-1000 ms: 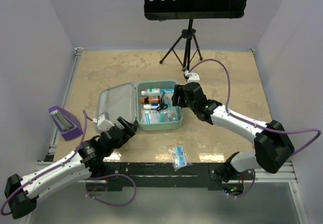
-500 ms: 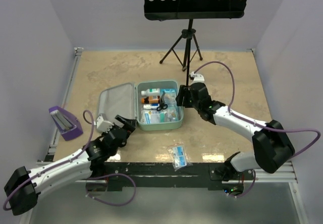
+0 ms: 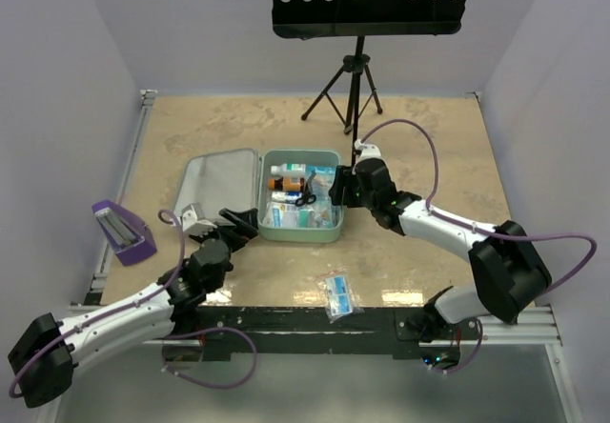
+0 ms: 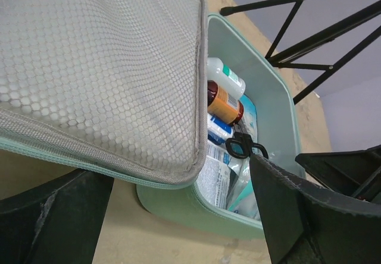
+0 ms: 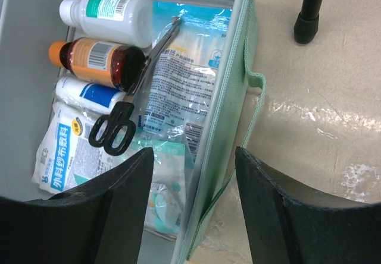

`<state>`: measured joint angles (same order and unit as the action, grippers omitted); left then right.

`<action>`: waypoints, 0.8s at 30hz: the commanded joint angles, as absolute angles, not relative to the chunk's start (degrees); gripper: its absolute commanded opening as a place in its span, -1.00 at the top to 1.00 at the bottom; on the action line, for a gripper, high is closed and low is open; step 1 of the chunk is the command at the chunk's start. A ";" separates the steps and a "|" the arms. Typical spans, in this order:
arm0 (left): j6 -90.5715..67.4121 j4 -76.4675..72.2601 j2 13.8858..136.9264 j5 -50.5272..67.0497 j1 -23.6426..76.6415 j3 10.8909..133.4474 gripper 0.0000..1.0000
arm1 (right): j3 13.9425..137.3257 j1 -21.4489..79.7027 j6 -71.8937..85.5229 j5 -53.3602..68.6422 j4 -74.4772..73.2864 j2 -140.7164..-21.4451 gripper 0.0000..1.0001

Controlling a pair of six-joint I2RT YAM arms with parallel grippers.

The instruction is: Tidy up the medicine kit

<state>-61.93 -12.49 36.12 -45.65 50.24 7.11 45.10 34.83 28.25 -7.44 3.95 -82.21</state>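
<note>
The mint-green medicine kit (image 3: 329, 231) lies open mid-table. Its base holds a white bottle (image 5: 110, 11), a brown bottle (image 5: 98, 59), black scissors (image 5: 116, 127) and several packets. Its lid (image 3: 217, 183), grey mesh inside (image 4: 95, 68), is tilted up off the table. My left gripper (image 3: 242, 223) is open just under the lid's near edge (image 4: 178, 175), and the rim lies between the spread fingers. My right gripper (image 3: 341, 190) is open and straddles the base's right wall (image 5: 221, 127), one finger (image 5: 101, 216) inside and one (image 5: 297, 216) outside.
A purple holder (image 3: 124, 232) stands at the left table edge. A clear packet (image 3: 336, 294) lies near the front edge. A music stand's tripod (image 3: 351, 94) stands at the back, with one foot (image 5: 306, 29) close to the kit's right side.
The lid has risen from flat on the table to tilted up. My left gripper has moved forward under its near edge. My right gripper has settled over the kit's right wall.
</note>
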 commanded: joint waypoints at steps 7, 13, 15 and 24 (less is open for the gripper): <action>-33.25 -32.43 38.85 -44.56 50.01 11.33 -0.99 | 44.47 34.80 26.98 -6.42 5.98 -83.23 -0.20; -22.86 -35.77 40.34 -43.68 50.01 13.62 -1.00 | 44.65 34.80 26.98 -6.68 6.06 -84.02 -0.20; -22.76 -35.25 40.87 -45.08 50.01 14.50 -1.00 | 44.65 34.72 26.98 -6.68 5.98 -84.11 -0.20; -22.50 -29.19 43.33 -42.38 46.50 23.01 -1.00 | 44.74 34.72 26.98 -6.42 6.50 -84.64 -0.20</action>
<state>-24.18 -29.89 42.19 -45.17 48.88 16.58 44.75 34.83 27.83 -6.42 4.78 -84.12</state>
